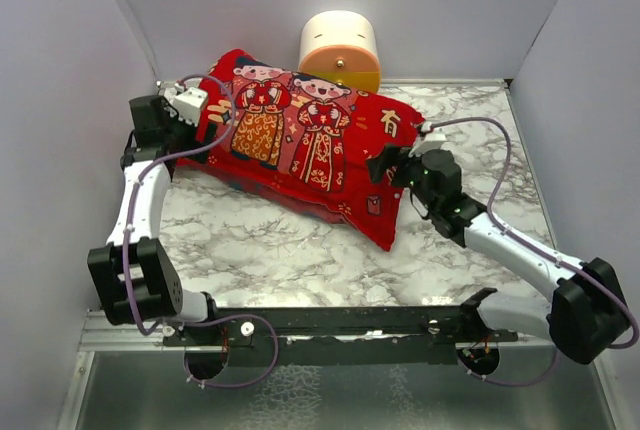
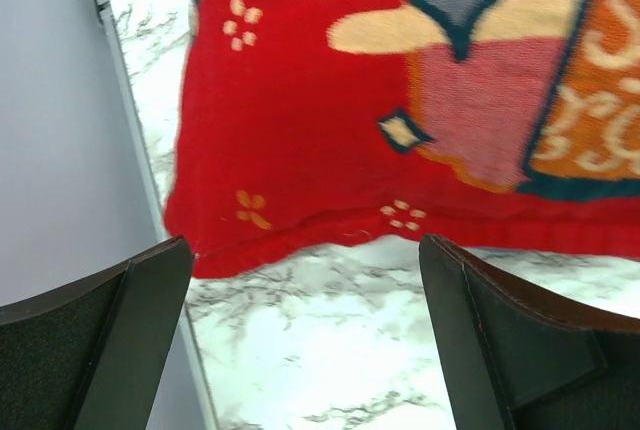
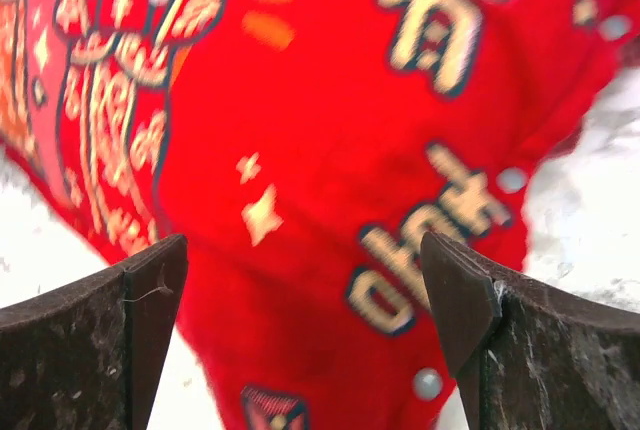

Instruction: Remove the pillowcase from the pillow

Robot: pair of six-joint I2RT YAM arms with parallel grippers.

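Pillowcase (image 1: 300,140) lying plump on marble table (image 1: 260,240). Left gripper (image 2: 305,248) spread wide beside its left edge, grasping nothing. Right gripper (image 3: 300,242) likewise released near the right end.

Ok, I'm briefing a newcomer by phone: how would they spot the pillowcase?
On the marble-patterned table, the pillowcase lies across the far half, near the back wall. It is the only bright red thing, printed with two cartoon figures and yellow characters, unlike the plain cream-and-orange cylinder behind it.

Left arm (image 1: 140,200) and right arm (image 1: 510,250) reach forward, fingers (image 2: 100,350) spread wide.
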